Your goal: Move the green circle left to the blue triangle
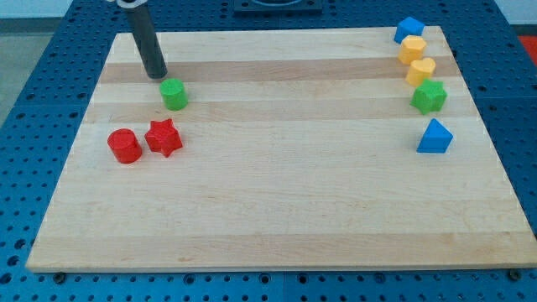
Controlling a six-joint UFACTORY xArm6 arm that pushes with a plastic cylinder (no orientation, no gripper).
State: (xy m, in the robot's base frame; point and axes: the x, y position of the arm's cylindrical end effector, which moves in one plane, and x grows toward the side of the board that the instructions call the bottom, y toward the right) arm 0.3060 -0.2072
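While parked near the board's upper left corner, my tip (pixel 157 75) rests on the wooden board (pixel 277 210), just up and to the view's left of the green circle (pixel 174 94), close beside it though contact cannot be made out. No claw on this rod, so nothing to spread, press together or pinch. Below the green circle, toward the view's left: a red star (pixel 164 137) and, just left of it, a red cylinder (pixel 125 146), the two near each other, touching or not too fine to tell. Far across on the view's right, well apart from the green circle: the blue triangle (pixel 435 137), standing alone below a column of blocks. In that column, from the top down: a blue block (pixel 409 29) at the board's upper right corner, a yellow block (pixel 412 49), a second yellow block (pixel 421 71), then a green star-like block (pixel 430 97), each close against the next.
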